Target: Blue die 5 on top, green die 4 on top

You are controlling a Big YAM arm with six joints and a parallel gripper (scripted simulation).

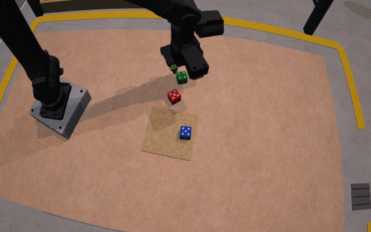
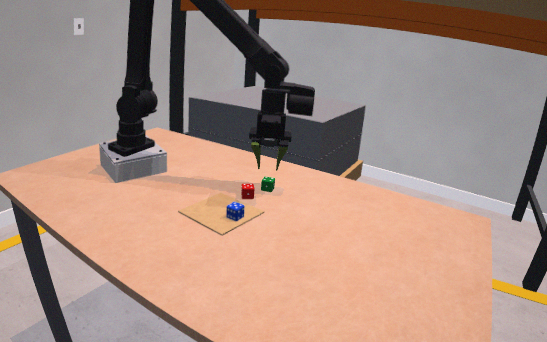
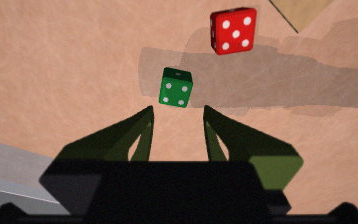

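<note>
Our pincer (image 1: 183, 72) (image 2: 268, 169) (image 3: 178, 111) is partly open, holding nothing. The green die (image 1: 182, 77) (image 2: 268, 184) (image 3: 176, 90) looks light and hard; we should pinch two opposite sides, low down.

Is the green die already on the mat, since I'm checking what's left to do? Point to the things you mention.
No, the green die (image 1: 182, 77) (image 2: 268, 184) (image 3: 175, 93) sits on the bare table, beyond the red die (image 1: 174, 97) (image 2: 248, 191) (image 3: 234, 31) from the mat (image 1: 162, 136) (image 2: 209, 215) (image 3: 302, 12).

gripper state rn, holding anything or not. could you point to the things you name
Gripper (image 1: 182, 72) (image 2: 268, 169) (image 3: 178, 111): open, holding nothing; its fingers stand apart above the table, with the green die (image 1: 182, 77) (image 2: 268, 184) (image 3: 175, 94) outside them.
</note>
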